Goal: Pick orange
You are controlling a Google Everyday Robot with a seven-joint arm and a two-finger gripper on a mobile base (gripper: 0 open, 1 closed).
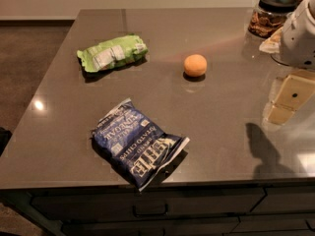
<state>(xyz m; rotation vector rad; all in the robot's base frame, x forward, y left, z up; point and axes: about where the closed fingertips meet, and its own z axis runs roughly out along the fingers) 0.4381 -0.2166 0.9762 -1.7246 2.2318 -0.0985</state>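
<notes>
The orange [195, 65] is a small round pale-orange fruit. It sits on the dark grey counter [221, 122], right of centre and toward the back. My gripper [287, 101] is cream-coloured and hangs from the white arm [300, 33] at the right edge. It is above the counter, well to the right of the orange and a little nearer the front, not touching it. Its shadow falls on the counter below it.
A green chip bag [112, 52] lies at the back left. A blue chip bag [138, 144] lies near the front edge. A glass jar with a black lid [270, 14] stands at the back right. Drawers [147, 208] run under the counter front.
</notes>
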